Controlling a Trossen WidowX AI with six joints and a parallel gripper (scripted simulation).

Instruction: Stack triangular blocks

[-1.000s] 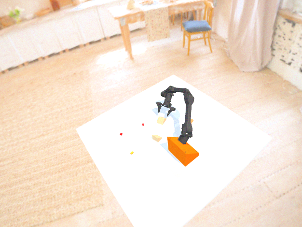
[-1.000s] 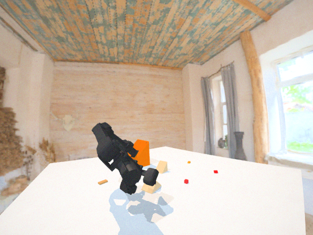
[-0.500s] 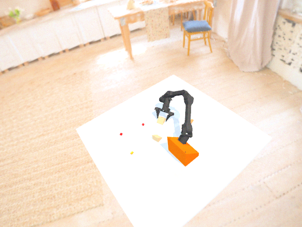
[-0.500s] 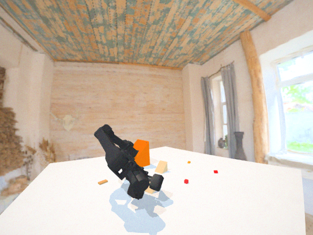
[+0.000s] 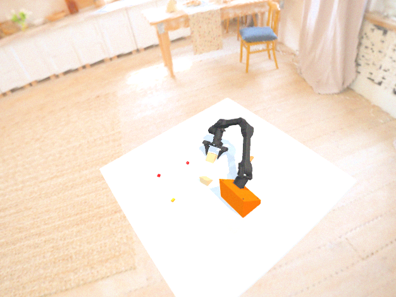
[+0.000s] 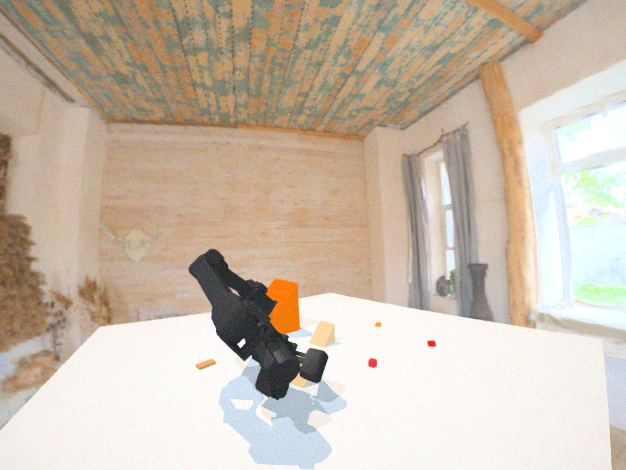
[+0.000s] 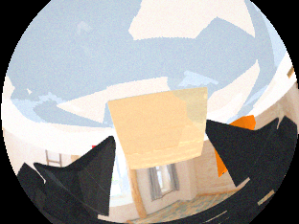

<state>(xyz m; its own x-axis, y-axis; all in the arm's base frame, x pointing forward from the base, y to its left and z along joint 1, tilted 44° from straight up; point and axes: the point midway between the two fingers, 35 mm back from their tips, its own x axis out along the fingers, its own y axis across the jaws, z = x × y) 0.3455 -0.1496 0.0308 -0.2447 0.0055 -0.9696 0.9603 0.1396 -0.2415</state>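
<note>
One pale wood triangular block (image 5: pixel 211 157) (image 6: pixel 301 381) (image 7: pixel 150 117) sits on the table between the spread fingers; the hand partly hides it in the exterior view. My gripper (image 5: pixel 212 155) (image 7: pixel 161 133) is open, one finger on each side of this block, pointing down. In the wrist view both fingertips appear close to its sides; contact cannot be told. The other triangular block (image 5: pixel 205 180) (image 6: pixel 322 334) stands apart on the table, nearer the arm's base, with its sloped side showing in the exterior view. It is not visible in the wrist view.
The orange base (image 5: pixel 235 195) (image 6: pixel 286 308) carries the arm. Two small red pieces (image 5: pixel 187 162) (image 5: pixel 159 175) (image 6: pixel 372 362) (image 6: pixel 431 343) and a yellow-orange piece (image 5: pixel 173 200) (image 6: pixel 377 324) lie to one side. A flat tan piece (image 5: pixel 252 158) (image 6: pixel 205 363) lies on the arm's other side.
</note>
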